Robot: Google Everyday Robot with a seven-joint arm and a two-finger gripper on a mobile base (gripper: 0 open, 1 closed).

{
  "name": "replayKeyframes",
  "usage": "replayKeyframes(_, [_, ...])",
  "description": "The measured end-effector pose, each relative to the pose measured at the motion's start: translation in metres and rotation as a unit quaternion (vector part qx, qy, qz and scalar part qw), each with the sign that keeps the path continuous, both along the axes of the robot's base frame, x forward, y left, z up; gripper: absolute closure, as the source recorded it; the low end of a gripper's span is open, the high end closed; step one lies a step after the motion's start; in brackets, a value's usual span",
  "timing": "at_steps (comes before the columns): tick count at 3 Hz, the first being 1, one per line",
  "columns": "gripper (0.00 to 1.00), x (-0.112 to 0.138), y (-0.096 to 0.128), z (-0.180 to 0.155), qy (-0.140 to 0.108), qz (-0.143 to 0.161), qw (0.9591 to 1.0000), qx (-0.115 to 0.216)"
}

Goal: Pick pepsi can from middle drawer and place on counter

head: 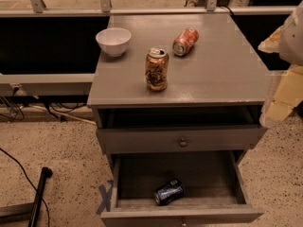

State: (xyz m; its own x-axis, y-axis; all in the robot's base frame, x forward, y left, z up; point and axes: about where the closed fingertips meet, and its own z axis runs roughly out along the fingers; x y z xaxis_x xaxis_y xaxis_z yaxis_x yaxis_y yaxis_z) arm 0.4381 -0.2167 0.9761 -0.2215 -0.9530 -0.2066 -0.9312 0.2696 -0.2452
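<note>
Pepsi can [169, 192], wooden drawer [137, 178]; claw [280, 100] right

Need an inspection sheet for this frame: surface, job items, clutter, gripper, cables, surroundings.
Surface: counter, flat grey top, with three items toward its left and back.
Job's things: pepsi can lies on its side in the open middle drawer, near the front; not yet on the counter.
Clutter: white bowl at back left; gold-brown can upright; orange-red can on its side.
Grippers: gripper at the right edge of view, beside the counter, away from the pepsi can.
Cables: black cables on the floor left of the cabinet.
Surroundings: speckled floor, blue tape mark, railing behind.
</note>
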Motion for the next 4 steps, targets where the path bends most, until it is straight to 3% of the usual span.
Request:
replayKeyframes(2, [0.0, 0.005, 0.002, -0.008, 0.01, 0.015, 0.9998, -0.004])
replayKeyframes(3, [0.0, -0.005, 0.02, -0.043, 0.016, 0.066, 0.9974, 0.024])
replayKeyframes(4, [0.0, -0.03, 0.044, -0.1, 0.009, 0.114, 0.9895, 0.089])
